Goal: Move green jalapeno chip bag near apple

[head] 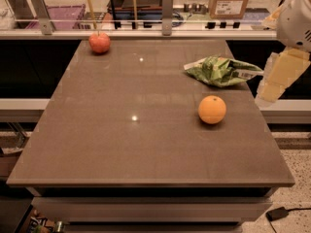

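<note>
The crumpled green jalapeno chip bag (221, 71) lies flat by the table's (121, 149) right edge. The red apple (99, 42) sits at its far left corner; the gripper (269, 89) hangs beyond the right edge.

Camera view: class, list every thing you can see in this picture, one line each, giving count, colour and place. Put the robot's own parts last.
table: one, grey-brown, fills the middle of the view.
apple: one, red, far left corner of the table.
green jalapeno chip bag: one, light green and crumpled, right side of the table, far from the apple.
orange: one, bright orange, on the table just in front of the bag, apart from it.
cardboard box: one, brown, behind the table at the back right.
arm: one, white, top right edge.
tool: one, pale yellow, beyond the table's right edge, beside the bag, holding nothing.
</note>
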{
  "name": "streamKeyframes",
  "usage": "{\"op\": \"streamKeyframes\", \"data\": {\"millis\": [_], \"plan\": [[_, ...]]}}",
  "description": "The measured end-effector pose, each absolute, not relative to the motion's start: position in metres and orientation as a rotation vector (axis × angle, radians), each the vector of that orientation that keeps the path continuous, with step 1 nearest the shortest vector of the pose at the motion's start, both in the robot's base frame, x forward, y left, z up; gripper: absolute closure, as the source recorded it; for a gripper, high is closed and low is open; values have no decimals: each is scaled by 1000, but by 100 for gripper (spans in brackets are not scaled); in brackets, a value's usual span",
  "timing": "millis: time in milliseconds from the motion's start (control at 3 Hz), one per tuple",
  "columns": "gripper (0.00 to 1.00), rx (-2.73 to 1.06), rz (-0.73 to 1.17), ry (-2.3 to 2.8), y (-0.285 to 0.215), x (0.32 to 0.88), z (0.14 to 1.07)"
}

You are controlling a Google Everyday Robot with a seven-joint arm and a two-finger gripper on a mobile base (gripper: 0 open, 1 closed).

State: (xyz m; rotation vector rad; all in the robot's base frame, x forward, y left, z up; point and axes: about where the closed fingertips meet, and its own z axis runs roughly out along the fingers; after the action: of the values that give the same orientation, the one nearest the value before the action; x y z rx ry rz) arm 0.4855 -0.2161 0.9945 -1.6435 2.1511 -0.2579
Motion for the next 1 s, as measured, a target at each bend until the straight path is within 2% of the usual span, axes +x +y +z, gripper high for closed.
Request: {"op": "streamKeyframes", "data": {"millis": [667,1000], "plan": [[0,-1583,-318,2106,-225,537,978],[0,-1570,-405,2070,-245,584,949]]}}
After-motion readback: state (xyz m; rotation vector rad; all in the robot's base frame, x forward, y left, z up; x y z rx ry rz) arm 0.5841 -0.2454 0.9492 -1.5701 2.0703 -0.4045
